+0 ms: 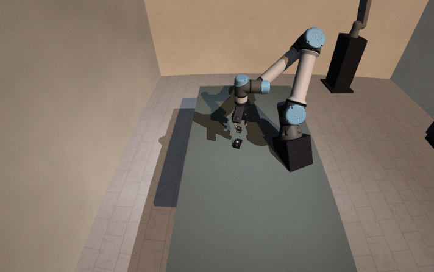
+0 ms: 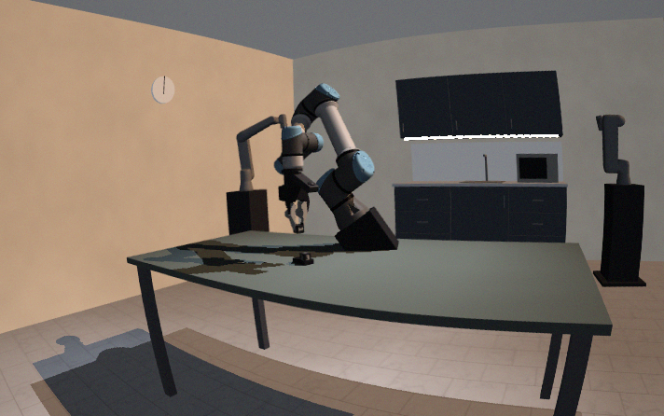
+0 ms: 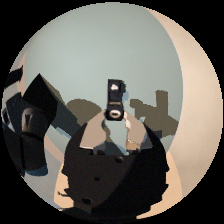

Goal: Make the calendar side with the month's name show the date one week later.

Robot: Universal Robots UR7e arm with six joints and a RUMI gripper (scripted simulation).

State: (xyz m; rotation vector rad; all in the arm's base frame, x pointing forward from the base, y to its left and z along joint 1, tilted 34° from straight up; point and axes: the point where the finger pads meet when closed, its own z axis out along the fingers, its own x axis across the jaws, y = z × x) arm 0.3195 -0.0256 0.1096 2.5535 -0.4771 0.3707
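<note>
My gripper [image 1: 238, 128] [image 2: 298, 227] [image 3: 114, 110] points down and is shut on a dark calendar cube [image 1: 238, 129], holding it in the air above the table. In the wrist view the cube shows pale digit marks on two faces, too small to read. The small dark tray [image 1: 233, 146] [image 2: 295, 262] stands on the grey-green table [image 1: 249, 208] [image 2: 440, 274], a little in front of and below the gripper. The second cube [image 1: 237, 143] [image 2: 304, 255] sits in the tray. The month's name and the digits cannot be read.
The arm's black base block [image 1: 292, 150] [image 2: 367, 229] stands on the table right of the tray. Arm shadows lie across the far left of the table. Other arms on black pedestals [image 1: 344, 60] [image 2: 621, 229] stand off the table.
</note>
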